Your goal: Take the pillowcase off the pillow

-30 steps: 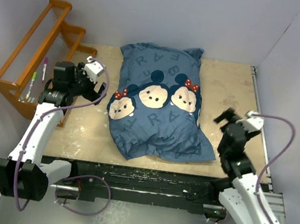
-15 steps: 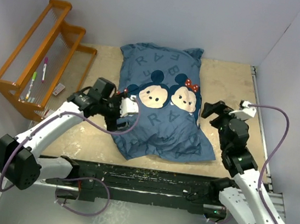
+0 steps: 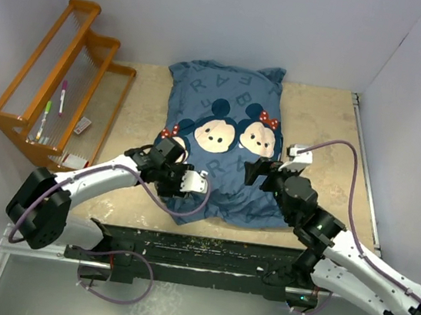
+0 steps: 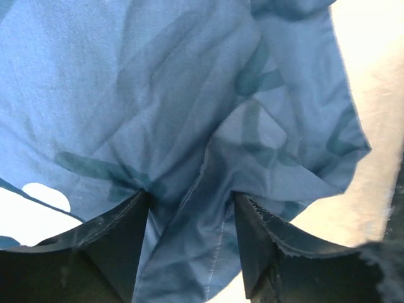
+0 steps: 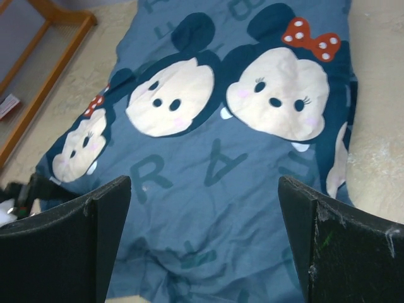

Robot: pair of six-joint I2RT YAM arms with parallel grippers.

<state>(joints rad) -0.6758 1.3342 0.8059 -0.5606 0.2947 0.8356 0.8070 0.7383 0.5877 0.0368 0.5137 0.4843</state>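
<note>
The slate-blue pillowcase [image 3: 223, 151] with three mouse faces lies in the middle of the table, its loose near end flat and wrinkled. The pillow is hidden inside it. My left gripper [image 3: 191, 184] is down on the near-left part of the cover. In the left wrist view the pillowcase [image 4: 189, 95] fills the frame, and my left gripper [image 4: 191, 196] has its jaws partly apart astride a raised fold with a seam. My right gripper [image 3: 259, 170] is wide open and empty above the near-right part. In its wrist view my right gripper [image 5: 203, 183] hovers over the pillowcase [image 5: 208, 113] below the faces.
An orange wooden rack [image 3: 58, 75] with pens stands at the far left, and also shows in the right wrist view [image 5: 57, 38]. Bare beige tabletop [image 3: 317, 117] lies right of the pillowcase. Walls close in on the left, back and right sides.
Both arms swung inward. My left gripper moved from beside the rack down onto the pillowcase's near-left part. My right gripper moved left from the table's right side to over the cover.
</note>
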